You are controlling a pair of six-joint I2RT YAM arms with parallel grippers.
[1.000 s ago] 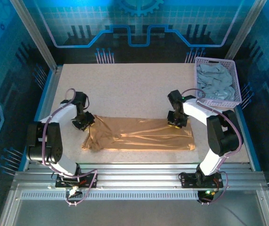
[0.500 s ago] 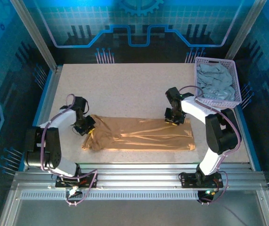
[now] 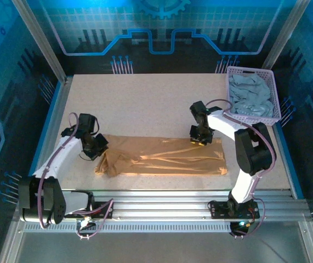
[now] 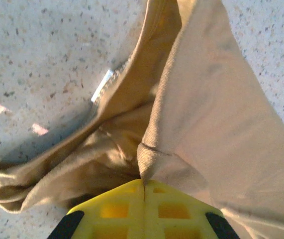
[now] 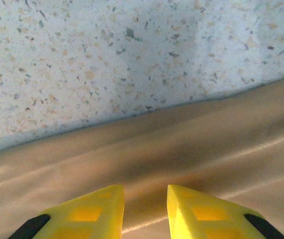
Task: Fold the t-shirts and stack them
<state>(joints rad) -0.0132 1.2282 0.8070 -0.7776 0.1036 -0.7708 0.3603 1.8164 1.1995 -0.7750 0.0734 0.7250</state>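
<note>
2 t-shirts: tan t-shirt [image 3: 161, 156] lies stretched sideways on the table [image 3: 145, 104]; grey-blue t-shirt [image 3: 249, 97] is heaped in the basket [image 3: 277, 104], far right.
My left gripper [image 4: 143, 185]: clamped tight on the tan t-shirt's left end.
My right gripper [image 5: 145, 196]: fingers slightly parted over its far edge, nothing pinched.

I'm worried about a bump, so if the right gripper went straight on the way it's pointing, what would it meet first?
Most likely the tan shirt: the right gripper has its open fingers aimed at the cloth near its edge, with the table beyond. Depth is hard to judge.
</note>
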